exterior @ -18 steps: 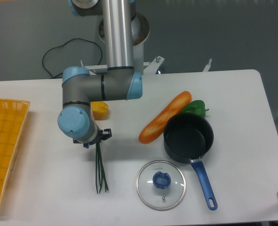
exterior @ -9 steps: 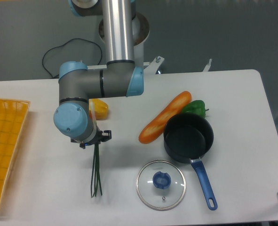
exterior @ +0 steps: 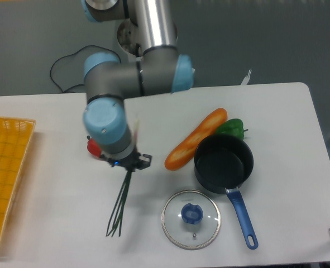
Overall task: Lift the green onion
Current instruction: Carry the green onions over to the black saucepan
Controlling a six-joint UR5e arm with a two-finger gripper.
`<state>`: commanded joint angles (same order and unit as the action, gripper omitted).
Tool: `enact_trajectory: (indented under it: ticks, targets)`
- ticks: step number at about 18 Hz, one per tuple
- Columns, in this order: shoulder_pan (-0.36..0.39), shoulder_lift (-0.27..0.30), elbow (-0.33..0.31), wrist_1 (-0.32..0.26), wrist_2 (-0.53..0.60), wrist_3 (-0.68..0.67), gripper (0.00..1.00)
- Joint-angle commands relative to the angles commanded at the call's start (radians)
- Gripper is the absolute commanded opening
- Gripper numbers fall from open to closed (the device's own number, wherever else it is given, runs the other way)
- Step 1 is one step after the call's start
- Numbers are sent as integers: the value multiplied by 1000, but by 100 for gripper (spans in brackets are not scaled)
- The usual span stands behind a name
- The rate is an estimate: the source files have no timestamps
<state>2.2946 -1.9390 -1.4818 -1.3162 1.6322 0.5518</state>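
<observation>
Camera view, looking down on the white table (exterior: 53, 212). The green onion (exterior: 120, 204) hangs just under the end effector (exterior: 127, 166), a bit left of the middle of the frame. Its top end goes up into the end effector, so the end effector seems closed on it, tho the fingers hide under the arm's blue wrist & I can't see the pads.

The onion's long line runs from the end effector down & a bit left, toward the bottom of the frame. Its thin green tips fan out at the low end, near the table, just left of the glass lid (exterior: 191, 219). I can't tell if the tips touch the table or hang above it.

My guess: the next move is across to the right, over the black pot, w/ the stalks dangling below the end effector.
</observation>
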Motion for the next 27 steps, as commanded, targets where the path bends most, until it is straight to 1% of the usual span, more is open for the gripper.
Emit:
enact_trajectory:
  ticks: [2,4,8,11,12,15,18,21,27]
  targets:
    - [41,23,5,5,-6,103,24]
    - [72,25,14,6,-6,215,24]
    - [141,32,28,6,-11,335,24]
    - [169,34,43,6,-32,353,24]
    - [180,34,41,5,-50,359,24]
    - [203,35,44,5,-57,382,24]
    - [223,45,31,-2,-57,387,24]
    - [224,45,29,-2,-55,419,24]
    - [220,45,17,-2,-57,422,24]
